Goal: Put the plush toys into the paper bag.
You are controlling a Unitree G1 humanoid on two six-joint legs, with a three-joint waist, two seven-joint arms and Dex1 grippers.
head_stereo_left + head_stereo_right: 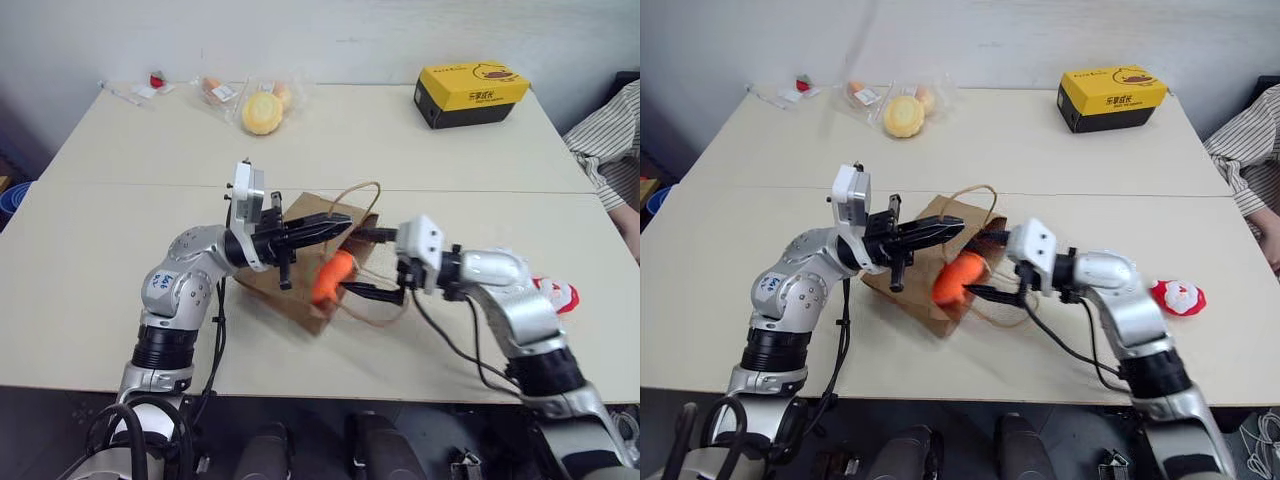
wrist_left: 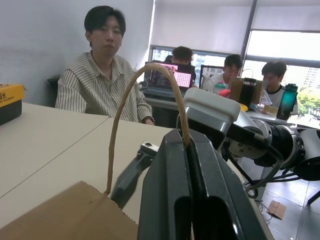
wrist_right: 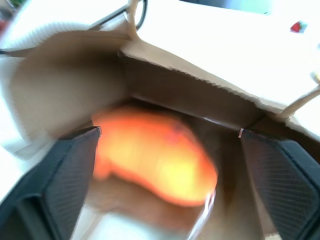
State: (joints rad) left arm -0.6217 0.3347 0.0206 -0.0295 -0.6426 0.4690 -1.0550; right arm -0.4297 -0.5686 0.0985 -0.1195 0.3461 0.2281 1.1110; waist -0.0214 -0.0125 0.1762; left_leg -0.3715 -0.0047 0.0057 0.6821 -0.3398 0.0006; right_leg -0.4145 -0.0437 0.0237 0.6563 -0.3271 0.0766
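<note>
Right gripper (image 1: 372, 262): jaws spread wide and holding nothing; the black fingers stand on either side of the orange fish toy (image 1: 333, 277) at the mouth of the paper bag (image 1: 300, 268).
Orange fish toy: between the parted right fingers, apparently just inside the bag opening; the right wrist view is blurred, so how deep it sits cannot be told.
Left gripper (image 1: 322, 228): clamped fully on the bag's twine handle (image 2: 145, 90), holding the mouth open opposite the right gripper.
Red-and-white toy (image 1: 1178, 297): on the table, well apart from both grippers, beyond the right forearm; not yet bagged.
Risk 1: a withdrawing right finger could drag the fish back out.
Risk 2: if the left grip slips, the mouth may collapse.
Risk 3: the twine loops beside the right fingers could snag them.
</note>
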